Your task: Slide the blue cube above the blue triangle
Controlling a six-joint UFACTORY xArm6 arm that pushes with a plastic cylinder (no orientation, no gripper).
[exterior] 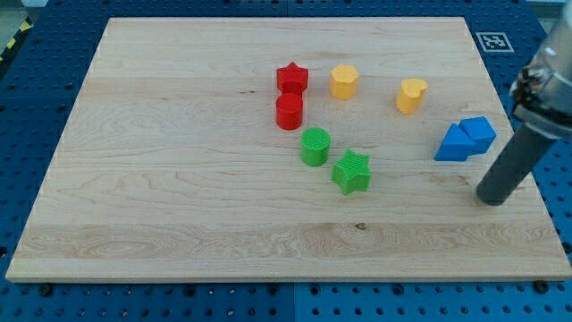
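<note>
The blue cube (480, 133) and the blue triangle (455, 144) sit touching near the board's right edge, the cube at the triangle's upper right. My tip (492, 199) rests on the board below and slightly right of both blue blocks, a short gap away from them. The dark rod slants up to the view's right.
A red star (292, 78) and a red cylinder (289, 112) sit near the middle top. A yellow hexagon (344, 80) and a yellow heart-like block (411, 95) lie to their right. A green cylinder (315, 146) and a green star (352, 172) sit mid-board. The board's right edge (527, 179) is close to my tip.
</note>
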